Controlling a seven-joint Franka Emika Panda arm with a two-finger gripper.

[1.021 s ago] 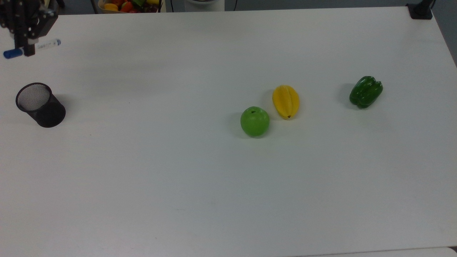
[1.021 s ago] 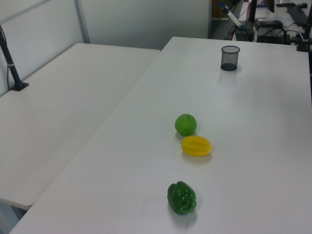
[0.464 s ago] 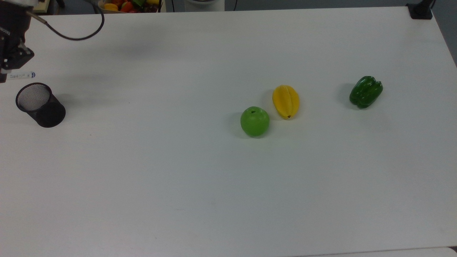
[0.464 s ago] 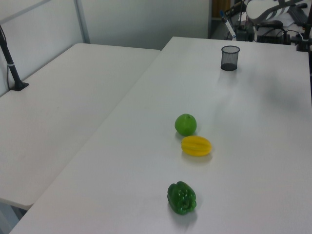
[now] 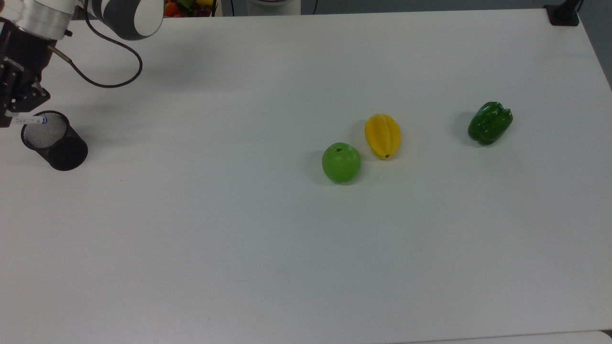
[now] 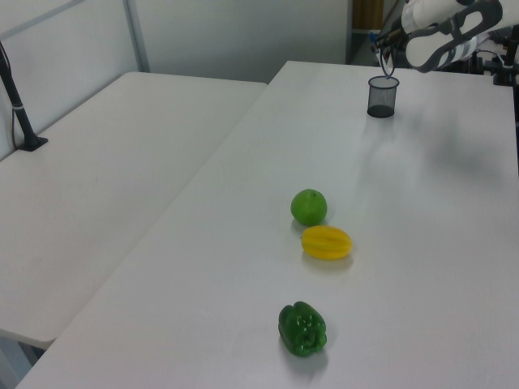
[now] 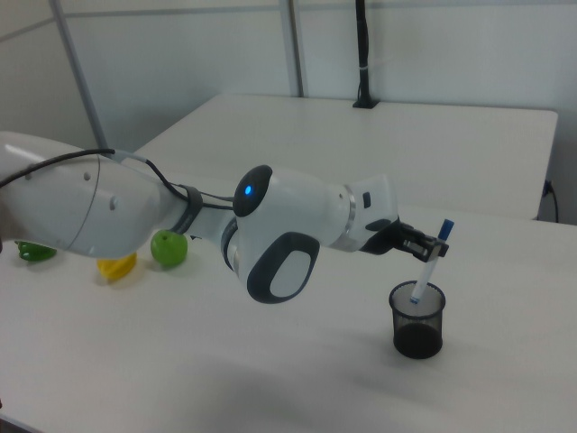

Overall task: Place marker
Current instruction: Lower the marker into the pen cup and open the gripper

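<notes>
The white arm (image 7: pixel 180 216) reaches out nearly level toward the right view's right. Its black hand (image 7: pixel 431 249) points sideways, fingers clamped on a tilted marker (image 7: pixel 429 263) held by its upper part.

No lettering can be read for certain; small white print on the black pincer (image 5: pixel 10 112) and the marker's (image 7: pixel 429 263) label stays illegible.

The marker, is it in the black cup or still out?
Partly in. The marker leans tilted, its lower end dipping past the rim of the mesh cup, blue cap up, with the gripper shut on it.
</notes>
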